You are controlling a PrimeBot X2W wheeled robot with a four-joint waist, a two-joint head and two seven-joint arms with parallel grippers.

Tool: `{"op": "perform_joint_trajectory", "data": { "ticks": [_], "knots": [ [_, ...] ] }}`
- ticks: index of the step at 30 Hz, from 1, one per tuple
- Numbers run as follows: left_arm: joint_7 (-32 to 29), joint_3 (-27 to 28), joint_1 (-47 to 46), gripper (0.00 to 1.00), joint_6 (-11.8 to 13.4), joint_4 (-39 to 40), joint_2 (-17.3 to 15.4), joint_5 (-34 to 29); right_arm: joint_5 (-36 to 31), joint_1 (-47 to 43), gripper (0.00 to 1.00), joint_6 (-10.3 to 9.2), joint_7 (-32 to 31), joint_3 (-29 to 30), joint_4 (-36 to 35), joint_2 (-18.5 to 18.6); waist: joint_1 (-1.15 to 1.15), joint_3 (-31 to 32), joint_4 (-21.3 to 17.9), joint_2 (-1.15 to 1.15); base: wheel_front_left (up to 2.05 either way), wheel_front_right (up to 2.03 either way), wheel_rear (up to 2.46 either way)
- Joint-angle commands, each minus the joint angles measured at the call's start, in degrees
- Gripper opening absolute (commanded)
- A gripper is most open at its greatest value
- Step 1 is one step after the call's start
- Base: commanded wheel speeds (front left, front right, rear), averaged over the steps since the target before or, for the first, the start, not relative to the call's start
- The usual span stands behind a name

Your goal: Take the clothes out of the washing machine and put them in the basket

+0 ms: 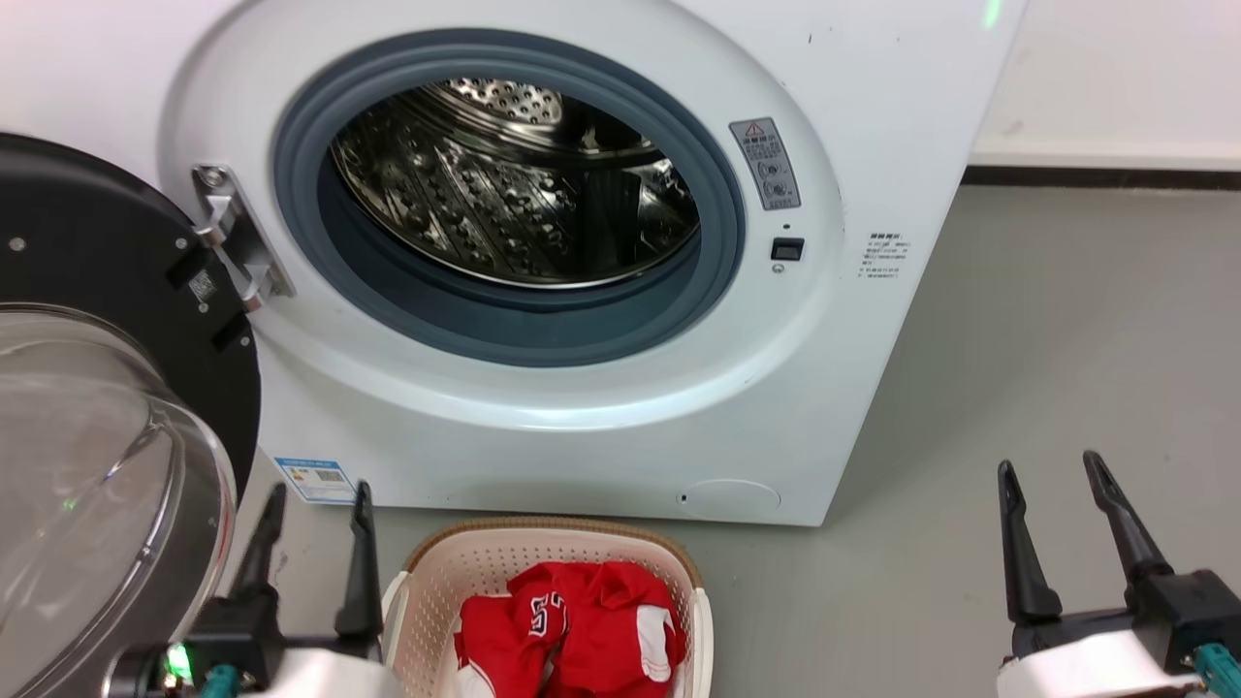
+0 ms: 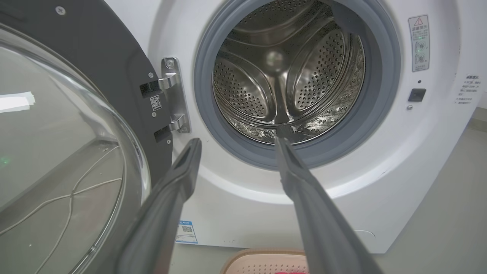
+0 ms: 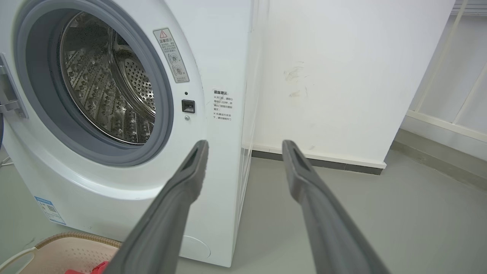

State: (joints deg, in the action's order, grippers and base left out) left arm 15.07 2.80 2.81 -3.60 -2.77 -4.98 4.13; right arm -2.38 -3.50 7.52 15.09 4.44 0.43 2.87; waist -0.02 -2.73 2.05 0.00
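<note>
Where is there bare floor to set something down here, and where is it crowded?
Bare grey floor right of the washing machine, around the right gripper. Crowded left: open door, left gripper, basket holding red clothes.

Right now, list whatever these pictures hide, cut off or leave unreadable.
1. Head view: the bottom edge cuts off the basket and the clothes, so the garments cannot be counted.
2. Head view: the door seal hides the front floor of the drum.
3. All views: the print on the warning label is too small to read.
</note>
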Motion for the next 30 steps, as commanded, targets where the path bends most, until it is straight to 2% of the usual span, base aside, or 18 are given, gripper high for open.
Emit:
{"op": "perform_joint_trajectory", "data": {
  "ticks": [1,10,19,20,24,30],
  "knots": [
    [0.1,-0.2,1.4,1.00,0.3,0.3,0.3,-0.9,0.4,-1.1,1.00,-0.06,0.1,-0.1,-0.1,0.0,0.02,1.2,0.5,0.00,0.00,0.00,0.00],
    [0.1,-0.5,3.8,1.00,1.7,0.3,1.0,-3.0,1.5,-1.6,1.00,-0.06,0.1,-0.6,0.0,0.0,0.02,1.8,0.1,0.00,0.00,0.00,0.00],
    [0.1,-0.6,2.9,1.00,1.2,0.4,0.8,-3.5,1.3,-1.2,1.00,-0.06,0.1,-0.4,-0.1,0.0,0.02,1.6,-0.2,0.00,0.00,0.00,0.00],
    [0.0,-0.6,3.3,0.00,1.1,0.1,0.9,-3.4,1.3,-1.4,0.00,0.01,0.0,-0.4,0.2,0.0,0.02,1.6,-0.2,0.00,0.00,0.00,0.00],
    [-0.6,-0.5,3.9,0.00,1.0,-2.2,1.4,-2.7,2.1,-1.9,0.00,0.01,-0.2,-0.6,2.2,-0.1,0.02,1.6,-0.3,0.00,0.00,0.00,0.00],
    [-2.7,0.2,2.4,0.00,0.6,-3.3,1.5,4.9,10.3,-0.9,0.00,0.01,-1.7,-0.8,3.0,0.3,0.02,1.7,-0.3,0.00,0.00,0.00,0.00]
  ]
}}
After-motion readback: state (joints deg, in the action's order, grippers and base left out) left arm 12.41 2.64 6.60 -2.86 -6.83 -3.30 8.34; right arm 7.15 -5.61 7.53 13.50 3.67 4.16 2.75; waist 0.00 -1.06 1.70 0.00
